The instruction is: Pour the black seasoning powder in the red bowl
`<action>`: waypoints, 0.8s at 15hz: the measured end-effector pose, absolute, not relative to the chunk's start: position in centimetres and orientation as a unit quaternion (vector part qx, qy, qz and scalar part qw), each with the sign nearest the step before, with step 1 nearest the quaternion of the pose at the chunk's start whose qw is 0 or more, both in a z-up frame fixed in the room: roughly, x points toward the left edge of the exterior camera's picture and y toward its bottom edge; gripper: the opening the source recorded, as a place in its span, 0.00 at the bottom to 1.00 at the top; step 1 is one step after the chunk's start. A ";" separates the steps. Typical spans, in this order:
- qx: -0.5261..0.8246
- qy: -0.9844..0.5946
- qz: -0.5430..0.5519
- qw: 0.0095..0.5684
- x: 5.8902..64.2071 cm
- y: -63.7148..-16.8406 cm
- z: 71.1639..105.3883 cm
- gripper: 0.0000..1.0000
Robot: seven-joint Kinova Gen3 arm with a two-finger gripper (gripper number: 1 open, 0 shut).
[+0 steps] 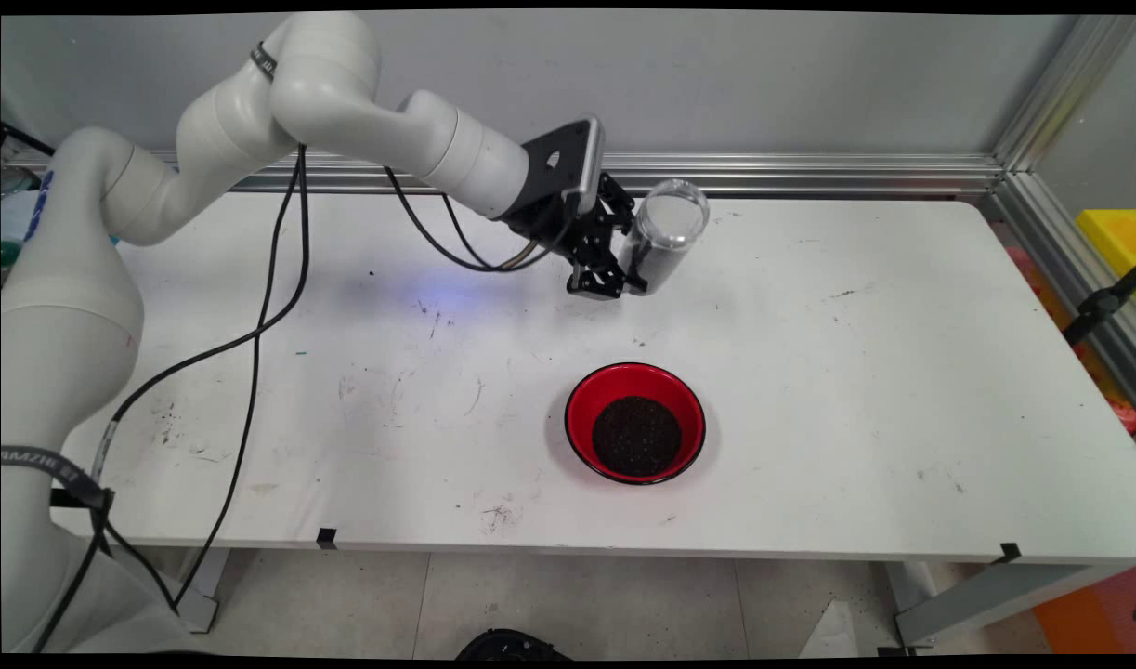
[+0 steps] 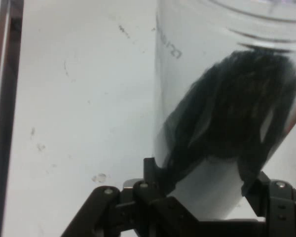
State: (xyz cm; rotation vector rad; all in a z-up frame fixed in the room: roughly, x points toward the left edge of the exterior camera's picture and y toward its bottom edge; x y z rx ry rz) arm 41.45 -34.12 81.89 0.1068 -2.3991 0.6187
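Clear plastic cup of dark grounds, tilted, clamped in the fingers of the gripper near the surface's far edge; one red bowl of grounds near its front edge.

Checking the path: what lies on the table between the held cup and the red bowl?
Only bare, scuffed table between the clear cup and red bowl, per the main view.

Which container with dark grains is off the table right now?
The clear jar, tilted and clamped in the gripper above the table. The red bowl also holds dark grains but sits on the table nearer the front edge.
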 end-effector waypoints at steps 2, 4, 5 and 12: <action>0.088 -0.912 0.213 0.338 41.8 -34.6 82.1 0.00; 0.130 -0.907 0.192 0.351 42.1 -34.9 82.1 0.00; 0.150 -0.904 0.180 0.358 42.2 -35.1 82.1 0.00; 0.238 -0.880 0.128 0.391 43.1 -35.6 81.0 0.00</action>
